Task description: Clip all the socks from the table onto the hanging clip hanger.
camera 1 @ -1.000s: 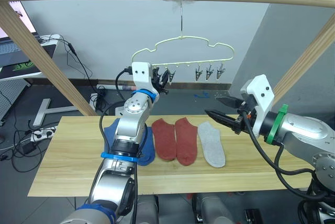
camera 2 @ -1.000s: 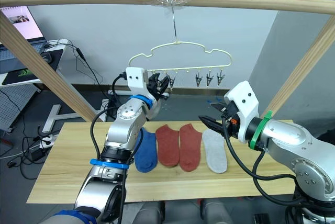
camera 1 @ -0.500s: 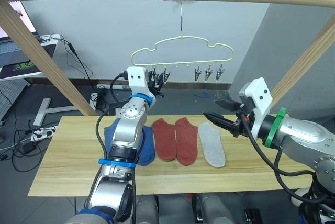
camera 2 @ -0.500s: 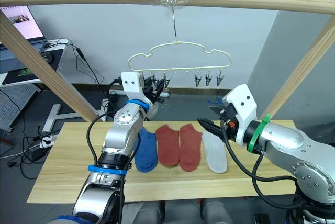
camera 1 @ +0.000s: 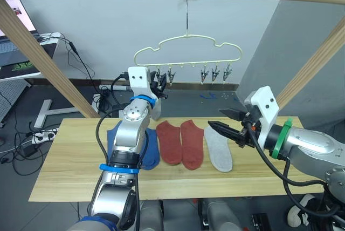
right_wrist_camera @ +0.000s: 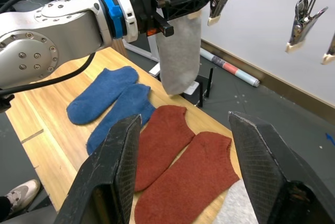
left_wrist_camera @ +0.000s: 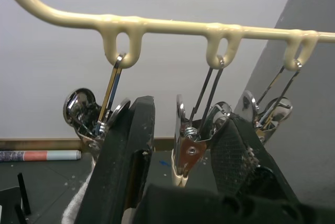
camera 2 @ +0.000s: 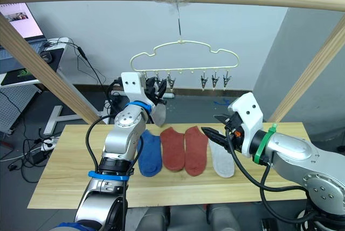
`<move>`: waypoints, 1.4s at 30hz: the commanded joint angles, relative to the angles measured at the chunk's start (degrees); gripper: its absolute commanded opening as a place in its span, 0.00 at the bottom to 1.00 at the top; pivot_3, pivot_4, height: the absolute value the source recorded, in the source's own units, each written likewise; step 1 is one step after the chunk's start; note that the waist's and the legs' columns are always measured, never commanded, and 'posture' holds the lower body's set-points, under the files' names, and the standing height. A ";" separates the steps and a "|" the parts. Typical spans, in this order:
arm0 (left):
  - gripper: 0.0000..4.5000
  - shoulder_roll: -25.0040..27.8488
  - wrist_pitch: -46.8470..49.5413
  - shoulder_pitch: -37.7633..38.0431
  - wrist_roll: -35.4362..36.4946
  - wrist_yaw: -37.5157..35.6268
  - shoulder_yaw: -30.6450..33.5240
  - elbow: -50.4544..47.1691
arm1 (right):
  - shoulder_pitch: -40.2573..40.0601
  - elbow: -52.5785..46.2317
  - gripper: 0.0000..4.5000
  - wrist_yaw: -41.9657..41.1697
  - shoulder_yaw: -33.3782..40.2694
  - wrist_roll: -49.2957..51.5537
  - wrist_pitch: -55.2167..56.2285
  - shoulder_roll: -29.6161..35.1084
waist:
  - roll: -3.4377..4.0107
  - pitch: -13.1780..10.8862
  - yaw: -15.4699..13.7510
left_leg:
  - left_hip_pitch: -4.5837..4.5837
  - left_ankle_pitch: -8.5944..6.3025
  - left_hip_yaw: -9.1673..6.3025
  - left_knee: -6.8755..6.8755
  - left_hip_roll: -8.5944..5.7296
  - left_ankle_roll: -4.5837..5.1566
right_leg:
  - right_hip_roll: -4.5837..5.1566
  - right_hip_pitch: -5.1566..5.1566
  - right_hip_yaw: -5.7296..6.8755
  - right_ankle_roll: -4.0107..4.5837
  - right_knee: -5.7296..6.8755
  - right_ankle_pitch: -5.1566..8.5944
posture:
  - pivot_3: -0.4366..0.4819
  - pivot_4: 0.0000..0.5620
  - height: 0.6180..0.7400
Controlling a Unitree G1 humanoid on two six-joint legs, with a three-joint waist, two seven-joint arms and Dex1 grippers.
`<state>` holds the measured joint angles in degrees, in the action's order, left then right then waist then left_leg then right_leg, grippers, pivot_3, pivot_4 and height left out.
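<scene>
Grey sock [right_wrist_camera: 180, 51] hung lengthwise from a hanger clip beside the left gripper [camera 1: 160, 86], clips [left_wrist_camera: 188, 148] at its 12 o'clock (right gripper [camera 1: 222, 121] empty, spread wide).

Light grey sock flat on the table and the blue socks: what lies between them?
The two rust-red socks lie side by side between the flat light grey sock and the blue socks on the light wooden table, as the head views show.
</scene>
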<state>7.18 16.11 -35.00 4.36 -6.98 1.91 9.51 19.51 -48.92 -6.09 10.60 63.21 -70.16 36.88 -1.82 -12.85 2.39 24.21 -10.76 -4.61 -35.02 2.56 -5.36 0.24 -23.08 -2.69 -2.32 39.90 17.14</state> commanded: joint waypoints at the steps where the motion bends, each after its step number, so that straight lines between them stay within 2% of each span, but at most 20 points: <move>1: 0.21 -0.32 -0.19 -1.32 0.04 0.26 0.08 -1.71 | 0.21 -1.32 0.61 0.97 0.94 1.75 1.77 0.87 | -0.01 -0.03 0.01 | 0.01 0.00 0.00 0.00 0.00 0.00 | 0.00 0.00 0.00 0.00 -0.01 0.00 | 0.40 0.44 1.00; 4: 0.08 -0.37 -0.29 -1.40 -0.03 0.29 0.11 -1.78 | -0.01 -1.22 0.61 1.73 0.73 2.56 2.32 1.34 | -0.01 -0.09 0.01 | 0.03 0.00 0.00 0.01 0.00 0.00 | 0.00 0.00 0.00 -0.06 -0.04 0.03 | 0.40 0.44 1.00; 14: 0.07 -0.68 1.88 -1.35 1.51 -1.23 0.18 -2.36 | -0.25 -0.74 0.61 2.94 -0.11 3.88 3.91 2.57 | -0.04 -0.29 0.01 | 0.03 0.00 0.00 0.01 0.00 0.00 | 0.00 0.00 0.00 -0.26 -0.06 0.15 | 0.40 0.44 1.00; 16: 0.24 -0.70 3.26 -1.34 1.76 -1.19 0.25 -2.68 | -0.27 -0.62 0.61 3.13 -0.21 4.15 4.19 2.86 | -0.04 -0.31 0.02 | 0.04 0.00 0.00 0.01 0.00 0.00 | 0.00 -0.01 0.00 -0.27 -0.07 0.16 | 0.40 0.44 1.00; 22: 0.60 -0.38 0.57 -1.25 -0.24 -0.09 -0.41 -3.01 | -0.50 -0.43 0.61 3.51 -0.58 4.72 5.02 3.59 | -0.03 -0.44 0.00 | 0.07 0.00 -0.01 0.02 0.00 0.00 | 0.00 -0.02 0.00 -0.28 -0.12 0.16 | 0.40 0.44 1.00; 42: 0.60 -1.27 0.45 -3.02 0.35 0.36 0.38 -2.62 | -1.16 -0.30 0.61 5.28 -1.33 6.60 6.91 5.34 | -0.04 -0.48 -0.02 | 0.26 -0.02 -0.01 0.06 0.01 0.03 | 0.00 -0.03 0.03 -0.28 -0.54 0.16 | 0.40 0.44 1.00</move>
<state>6.24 17.33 -36.76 4.40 -6.87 2.00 8.91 18.61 -48.23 -1.07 8.85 68.91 -64.75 41.71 -1.85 -13.33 2.36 24.47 -10.78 -4.62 -34.95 2.57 -5.33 0.24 -23.11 -2.66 -2.59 39.36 17.30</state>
